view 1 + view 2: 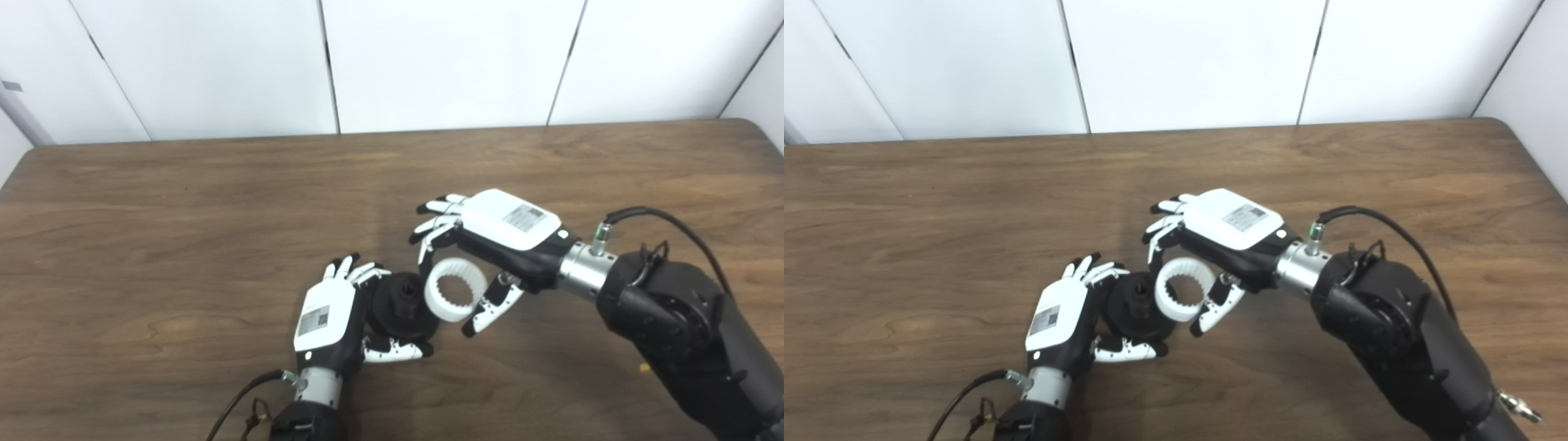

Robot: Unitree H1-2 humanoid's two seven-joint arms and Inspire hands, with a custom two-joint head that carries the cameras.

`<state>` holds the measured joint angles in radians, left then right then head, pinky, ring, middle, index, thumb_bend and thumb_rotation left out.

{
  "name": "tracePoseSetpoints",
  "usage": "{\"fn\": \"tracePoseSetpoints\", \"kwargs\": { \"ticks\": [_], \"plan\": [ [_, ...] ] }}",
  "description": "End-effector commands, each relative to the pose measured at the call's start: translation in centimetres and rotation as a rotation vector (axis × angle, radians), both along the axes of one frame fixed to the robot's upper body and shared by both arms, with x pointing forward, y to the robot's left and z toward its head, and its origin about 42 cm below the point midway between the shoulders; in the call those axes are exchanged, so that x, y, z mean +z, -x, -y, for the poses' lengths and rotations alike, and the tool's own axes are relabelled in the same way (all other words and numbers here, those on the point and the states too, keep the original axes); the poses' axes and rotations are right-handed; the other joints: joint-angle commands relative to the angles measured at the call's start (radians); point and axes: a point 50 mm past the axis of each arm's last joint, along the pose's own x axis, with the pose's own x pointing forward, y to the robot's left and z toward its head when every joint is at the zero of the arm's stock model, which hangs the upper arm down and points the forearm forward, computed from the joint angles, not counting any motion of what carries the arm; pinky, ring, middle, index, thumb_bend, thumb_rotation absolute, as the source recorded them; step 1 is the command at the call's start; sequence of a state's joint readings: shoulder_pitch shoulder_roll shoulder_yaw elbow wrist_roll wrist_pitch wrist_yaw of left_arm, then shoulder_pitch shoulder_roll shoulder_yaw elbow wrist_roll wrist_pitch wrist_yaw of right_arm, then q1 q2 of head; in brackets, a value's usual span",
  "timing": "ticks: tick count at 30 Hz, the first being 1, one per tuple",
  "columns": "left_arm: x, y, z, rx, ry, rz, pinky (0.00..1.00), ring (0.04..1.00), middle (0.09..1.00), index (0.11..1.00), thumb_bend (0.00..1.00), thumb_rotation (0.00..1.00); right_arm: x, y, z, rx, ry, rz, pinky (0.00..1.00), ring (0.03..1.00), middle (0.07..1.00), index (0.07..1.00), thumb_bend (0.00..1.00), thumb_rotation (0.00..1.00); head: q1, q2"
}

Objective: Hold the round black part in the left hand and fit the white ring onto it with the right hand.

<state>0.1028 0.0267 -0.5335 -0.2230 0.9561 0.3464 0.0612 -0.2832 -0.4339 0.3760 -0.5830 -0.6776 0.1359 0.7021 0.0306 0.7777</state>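
**Ring Held Against Black Part, Both Hands Engaged**

The left hand (1062,321) gripped the round black part (1138,312), its fingers (1090,269) wrapped behind the part and its thumb (1124,350) below it. The part's face was turned up, with a short central hub projecting. The right hand held the white ring (1183,289) between the fingers above and the thumb (1216,306) below. The ring carried teeth on its inner wall. Its left edge overlapped the right side of the black part; full seating could not be confirmed. Both hands were above the wooden table (937,208).
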Motion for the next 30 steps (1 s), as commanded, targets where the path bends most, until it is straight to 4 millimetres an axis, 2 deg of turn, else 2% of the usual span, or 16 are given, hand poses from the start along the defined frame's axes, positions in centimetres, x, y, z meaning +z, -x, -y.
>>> {"fn": "tracePoseSetpoints", "kwargs": {
  "ticks": [1, 14, 21, 30],
  "plan": [
    [-1.8, 2.0, 4.9, -0.065, 0.049, -0.099, 1.00, 0.967, 0.839, 0.482, 0.52, 0.06, 0.9, -0.2, -0.6, 0.020, -0.029, 0.058, 0.96, 0.954, 0.817, 0.484, 0.52, 0.14, 0.005, 0.003],
    [-1.6, 2.2, 5.7, -0.086, 0.010, -0.107, 1.00, 0.978, 0.867, 0.482, 0.52, 0.06, -0.8, -0.6, -3.0, 0.040, -0.067, 0.037, 0.96, 0.942, 0.815, 0.485, 0.52, 0.14, 0.019, 0.011],
    [-1.4, 2.4, 5.8, -0.087, 0.007, -0.106, 1.00, 0.978, 0.863, 0.482, 0.52, 0.06, -1.2, -1.0, -3.1, 0.032, -0.063, 0.032, 0.96, 0.944, 0.817, 0.485, 0.52, 0.14, 0.015, 0.019],
    [-1.4, 2.7, 5.2, -0.087, 0.016, -0.091, 1.00, 0.967, 0.847, 0.482, 0.52, 0.06, -1.3, -2.4, -2.4, -0.008, -0.049, 0.028, 0.96, 0.952, 0.814, 0.485, 0.52, 0.14, -0.018, 0.026]
  ]
}}
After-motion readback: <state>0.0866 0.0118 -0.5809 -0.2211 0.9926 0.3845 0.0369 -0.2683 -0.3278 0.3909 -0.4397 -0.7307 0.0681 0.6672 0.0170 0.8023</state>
